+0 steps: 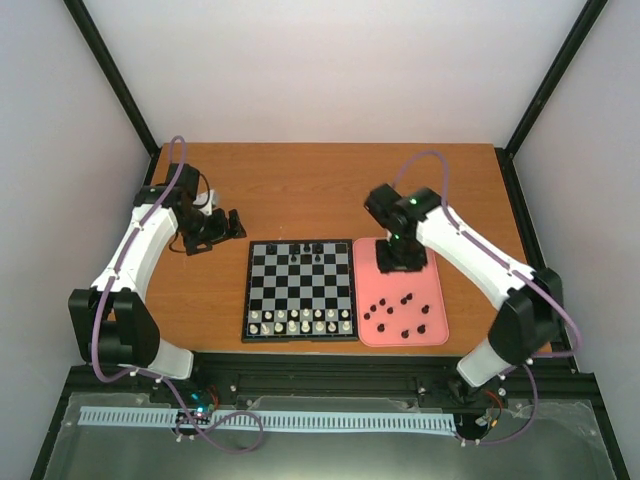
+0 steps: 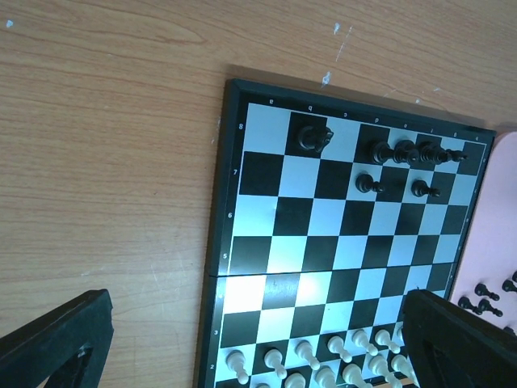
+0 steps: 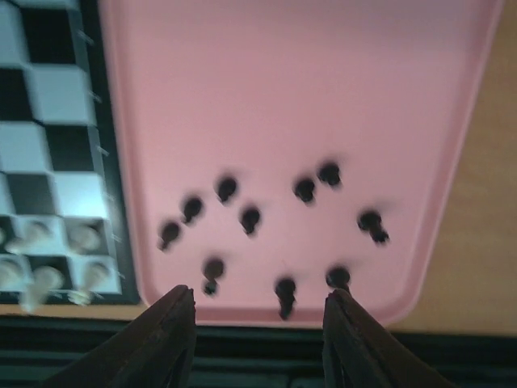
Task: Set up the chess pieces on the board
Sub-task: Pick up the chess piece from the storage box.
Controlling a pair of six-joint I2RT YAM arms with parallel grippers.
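Left arm: the left gripper (image 1: 232, 225) hangs over the bare orange-brown wooden table (image 1: 320, 185), well to the left of the board's far corner. Its jaws are spread fully and nothing is in them.

Centre: the small square chessboard with black and pale grey squares and a black border (image 1: 300, 290) lies flat on the table. The tiny white pieces (image 1: 300, 320) occupy the two near ranks. Only a few tiny black chess pieces (image 2: 404, 152) stand at the far end. A knight is alone on the back rank, a close cluster is further right on that rank, and two pawns are on the rank in front. The middle ranks are bare squares.

Right: the pink rounded rectangular tray (image 1: 432, 290) lies just beside the board's right edge. Ten loose black pieces (image 3: 250, 218) are scattered across its near half, each apart from the others.

Right arm: the right gripper (image 3: 260, 293) is above the tray, and in the top view its wrist hides the tray's far end. Its jaws are parted and grasp nothing. The scattered pieces lie below and ahead of the fingers (image 3: 174, 339).
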